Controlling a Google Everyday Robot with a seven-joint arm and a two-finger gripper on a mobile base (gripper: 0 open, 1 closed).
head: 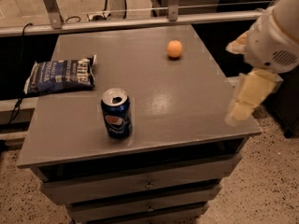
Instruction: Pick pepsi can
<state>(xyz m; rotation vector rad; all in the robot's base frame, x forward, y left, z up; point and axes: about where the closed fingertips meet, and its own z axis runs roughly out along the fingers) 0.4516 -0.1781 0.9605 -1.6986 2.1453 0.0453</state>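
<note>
The pepsi can (116,114) is dark blue with a silver opened top and a round red-white-blue logo. It stands upright near the front left of the grey cabinet top (187,101). My gripper (239,108) is cream-coloured and hangs down from the white arm (275,41) over the right edge of the top. It is well to the right of the can and apart from it, and holds nothing that I can see.
A flat dark-blue chip bag (60,75) lies at the left edge. A small orange ball (174,49) sits at the back right. Drawers (145,185) are below the front edge. A metal rail (140,22) runs behind the cabinet.
</note>
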